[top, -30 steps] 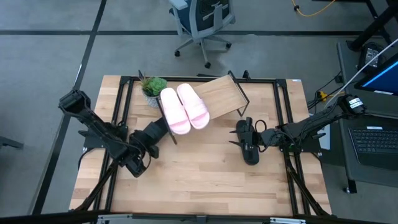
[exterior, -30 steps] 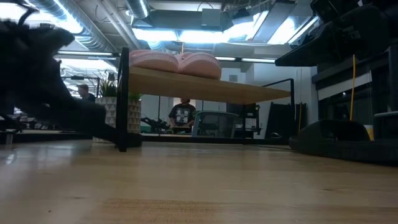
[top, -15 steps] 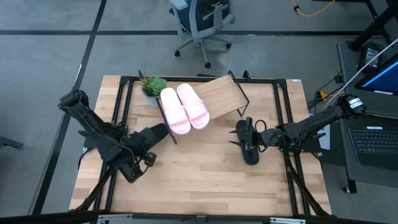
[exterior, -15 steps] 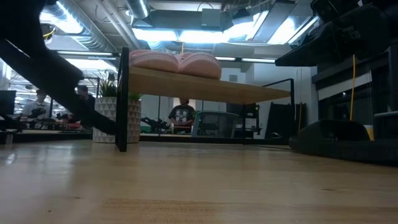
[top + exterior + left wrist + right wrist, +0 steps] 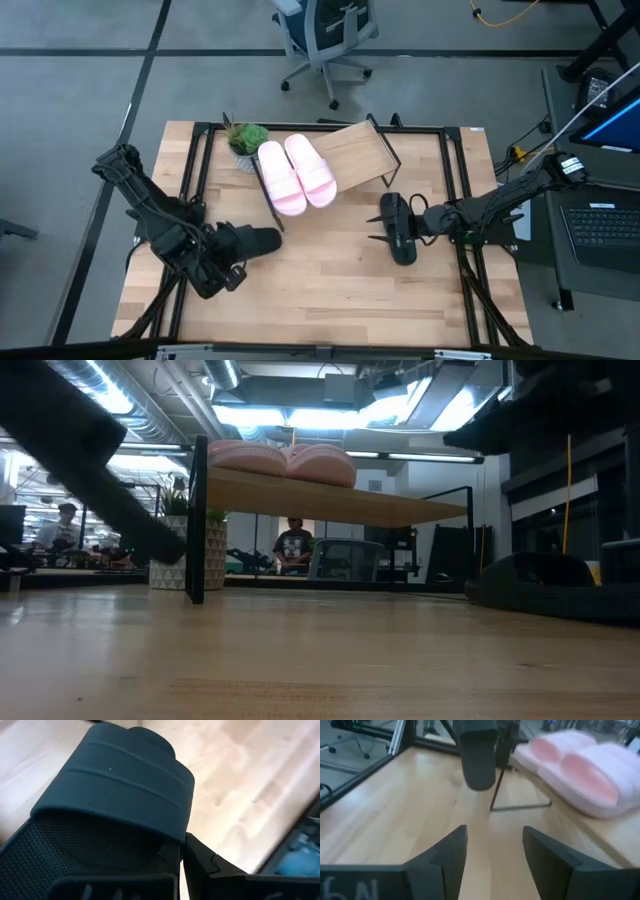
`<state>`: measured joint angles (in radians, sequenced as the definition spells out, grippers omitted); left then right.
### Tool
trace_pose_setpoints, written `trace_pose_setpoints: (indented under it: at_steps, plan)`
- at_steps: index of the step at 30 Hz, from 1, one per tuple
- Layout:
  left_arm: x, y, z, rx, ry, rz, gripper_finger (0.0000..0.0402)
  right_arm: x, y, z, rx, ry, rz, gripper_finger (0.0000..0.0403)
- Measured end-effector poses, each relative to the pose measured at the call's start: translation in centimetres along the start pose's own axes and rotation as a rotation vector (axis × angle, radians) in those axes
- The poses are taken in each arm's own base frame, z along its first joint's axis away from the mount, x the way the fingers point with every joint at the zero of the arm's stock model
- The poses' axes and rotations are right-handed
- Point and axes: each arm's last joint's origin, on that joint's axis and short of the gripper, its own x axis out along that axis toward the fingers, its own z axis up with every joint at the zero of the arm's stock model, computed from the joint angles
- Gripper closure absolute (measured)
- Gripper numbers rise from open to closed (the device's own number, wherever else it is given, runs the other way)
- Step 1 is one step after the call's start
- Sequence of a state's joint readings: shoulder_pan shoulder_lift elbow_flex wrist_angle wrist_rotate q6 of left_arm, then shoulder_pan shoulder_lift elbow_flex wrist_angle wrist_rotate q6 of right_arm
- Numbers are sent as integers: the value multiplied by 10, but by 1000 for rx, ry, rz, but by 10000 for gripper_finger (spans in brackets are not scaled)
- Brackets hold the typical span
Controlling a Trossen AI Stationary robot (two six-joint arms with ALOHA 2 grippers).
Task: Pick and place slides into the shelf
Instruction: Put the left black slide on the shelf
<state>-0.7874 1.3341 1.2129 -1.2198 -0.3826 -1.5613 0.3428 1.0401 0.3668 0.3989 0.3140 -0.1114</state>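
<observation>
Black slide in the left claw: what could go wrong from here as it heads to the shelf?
1. The left claw pinches the black slide only at one edge beside the strap, so it could twist or slip out.
2. The two pink slides fill the shelf's left part; the incoming slide could knock them.
3. The potted plant stands right by the shelf's left end, close to the path.

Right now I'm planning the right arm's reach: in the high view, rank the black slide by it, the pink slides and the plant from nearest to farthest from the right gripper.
1. Black slide: on the table, right at the right gripper.
2. Pink slides: on the shelf's left half.
3. Plant: back left, beyond the pink slides.
</observation>
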Motion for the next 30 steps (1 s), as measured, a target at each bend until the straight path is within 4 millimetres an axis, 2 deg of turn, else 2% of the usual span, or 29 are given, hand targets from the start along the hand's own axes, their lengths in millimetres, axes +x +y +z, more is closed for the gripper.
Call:
trace_pose_setpoints:
  at_steps: [6,9,16,21,28,30]
  plan:
    - [-12,-13,0,95,-12,-129,401,0,-1,5,-15,-48,-4,210]
    - [-14,-19,-2,153,-76,-180,401,-1,0,8,-10,-78,-1,210]
    - [-14,-25,4,288,-234,-193,401,-1,1,32,-36,-176,-4,210]
    - [-2,-29,14,365,-284,-174,401,-1,-1,47,-41,-216,-13,210]
    - [17,-32,31,427,-345,-176,401,-1,-1,48,-46,-203,-20,210]
    - [23,-30,36,411,-348,-164,401,0,-1,48,-112,-199,-26,210]
